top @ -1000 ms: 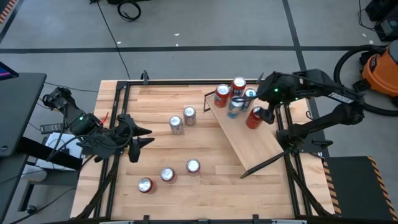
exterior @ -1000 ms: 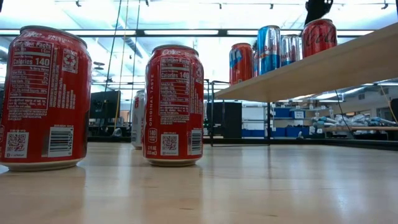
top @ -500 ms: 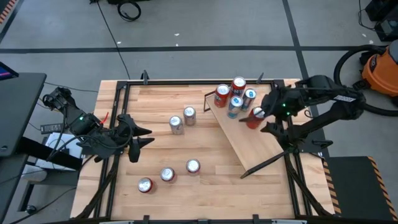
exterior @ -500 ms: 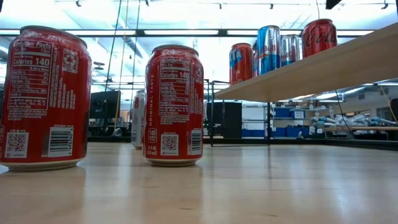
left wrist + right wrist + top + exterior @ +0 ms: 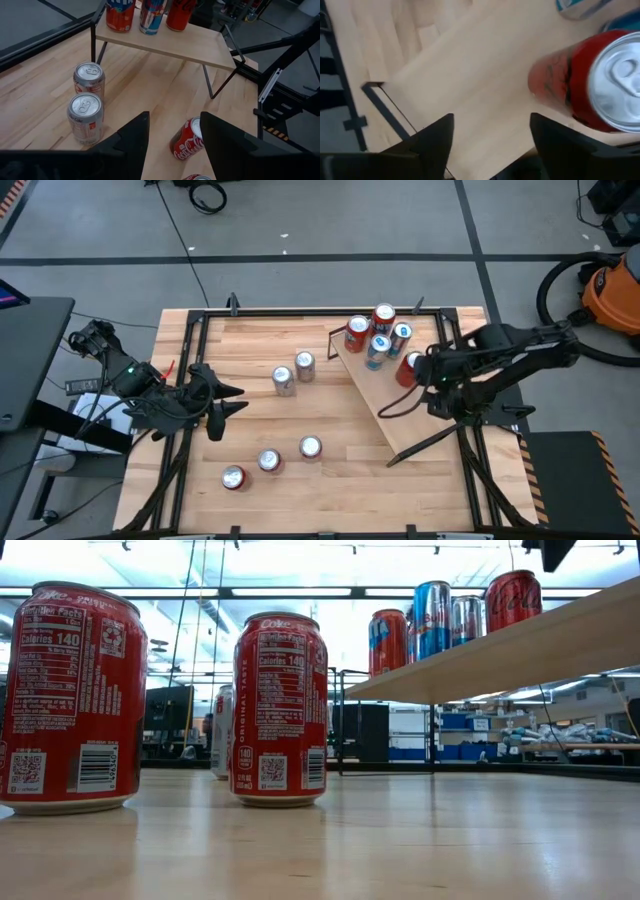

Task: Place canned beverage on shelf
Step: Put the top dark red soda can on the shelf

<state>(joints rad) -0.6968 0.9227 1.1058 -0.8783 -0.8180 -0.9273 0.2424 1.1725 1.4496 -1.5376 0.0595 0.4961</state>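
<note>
Five cans [image 5: 378, 338] seemingly stand on shelf [image 5: 410, 415].

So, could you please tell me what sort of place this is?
Probably a robotics lab or workshop: a framed wooden table on a taped concrete floor, an orange shop vacuum beside it, and ceiling strip lights over equipment benches behind.

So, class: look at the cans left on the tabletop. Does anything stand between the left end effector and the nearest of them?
Nothing visible does. The left end effector hangs with its fingers apart at the table's left edge, and the closest cans, a silver-topped pair standing on the tabletop, have only bare wood in front of them. The shelf stands beyond them, to the right.
</note>
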